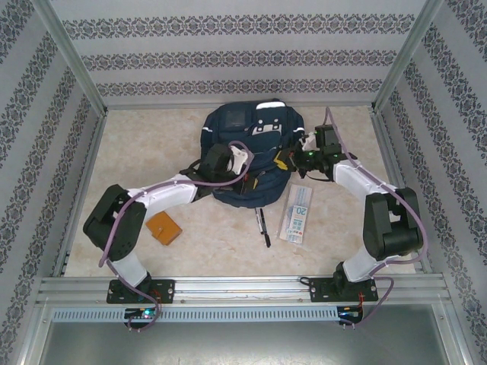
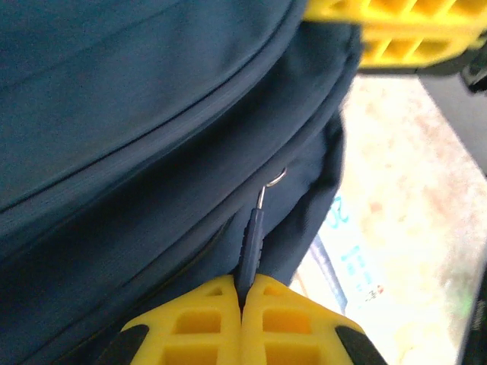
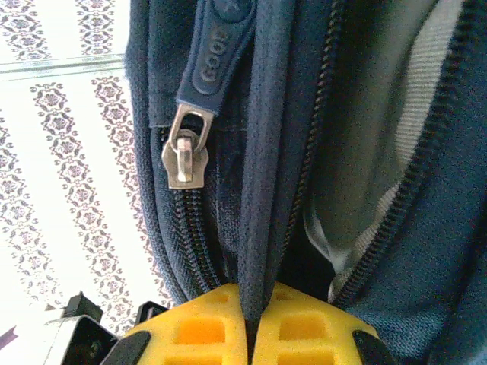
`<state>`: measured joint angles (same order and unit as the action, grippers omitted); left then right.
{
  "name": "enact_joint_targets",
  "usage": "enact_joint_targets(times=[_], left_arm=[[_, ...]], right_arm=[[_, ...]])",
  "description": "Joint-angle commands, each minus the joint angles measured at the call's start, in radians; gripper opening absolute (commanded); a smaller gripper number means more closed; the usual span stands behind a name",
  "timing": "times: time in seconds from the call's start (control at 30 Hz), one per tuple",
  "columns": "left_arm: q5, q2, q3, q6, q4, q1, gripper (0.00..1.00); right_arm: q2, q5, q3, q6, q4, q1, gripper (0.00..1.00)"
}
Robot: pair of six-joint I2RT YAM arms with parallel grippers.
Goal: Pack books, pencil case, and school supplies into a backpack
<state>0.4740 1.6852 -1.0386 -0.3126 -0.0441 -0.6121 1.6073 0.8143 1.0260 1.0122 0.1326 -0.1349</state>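
The navy backpack [image 1: 251, 137] lies at the middle back of the table. My left gripper [image 2: 245, 287] is shut on a dark blue zipper pull [image 2: 251, 232] on the backpack's [image 2: 137, 114] near side. In the top view the left gripper [image 1: 257, 178] sits at the bag's front edge. My right gripper [image 3: 255, 293] is shut on a fold of backpack fabric [image 3: 262, 167] beside an open zipper, and it sits at the bag's right side [image 1: 285, 160]. The pencil case [image 1: 297, 213] lies flat to the right of the black pens [image 1: 262, 226]. An orange-brown booklet [image 1: 163, 226] lies at the left.
A silver zipper slider [image 3: 183, 156] with a blue tab hangs left of the gripped fold. The right gripper's yellow fingers [image 2: 396, 30] show above the left wrist's view, and the pencil case [image 2: 350, 258] lies below. Metal frame rails [image 1: 228, 285] border the table.
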Motion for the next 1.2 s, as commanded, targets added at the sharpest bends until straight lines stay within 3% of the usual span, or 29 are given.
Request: enact_joint_targets(times=[0.0, 0.13, 0.23, 0.33, 0.4, 0.57, 0.83, 1.17], left_arm=[[-0.104, -0.047, 0.044, 0.134, 0.066, 0.027, 0.0], [-0.16, -0.067, 0.084, 0.199, 0.09, 0.029, 0.0], [-0.142, -0.067, 0.09, 0.223, 0.105, 0.028, 0.0], [-0.083, -0.074, 0.097, 0.23, 0.073, 0.009, 0.0], [-0.102, -0.082, 0.087, 0.228, 0.036, -0.035, 0.0], [-0.079, -0.045, 0.035, 0.098, -0.102, -0.098, 0.0], [-0.076, 0.069, -0.085, 0.061, -0.139, -0.136, 0.0], [-0.105, 0.056, -0.06, 0.073, -0.12, -0.135, 0.0]], right_arm=[[0.025, 0.082, 0.065, -0.089, 0.101, 0.046, 0.0], [0.043, 0.092, 0.104, -0.132, 0.154, 0.079, 0.0], [0.058, 0.068, 0.128, -0.194, 0.203, 0.114, 0.0], [0.051, -0.033, 0.123, -0.241, 0.24, 0.145, 0.14], [0.013, -0.122, 0.09, -0.191, 0.26, 0.146, 0.37], [-0.104, -0.168, -0.051, 0.076, 0.212, 0.117, 0.47], [-0.252, -0.366, -0.153, 0.27, 0.303, -0.054, 0.51], [-0.225, -0.426, -0.124, 0.279, 0.294, -0.088, 0.5]])
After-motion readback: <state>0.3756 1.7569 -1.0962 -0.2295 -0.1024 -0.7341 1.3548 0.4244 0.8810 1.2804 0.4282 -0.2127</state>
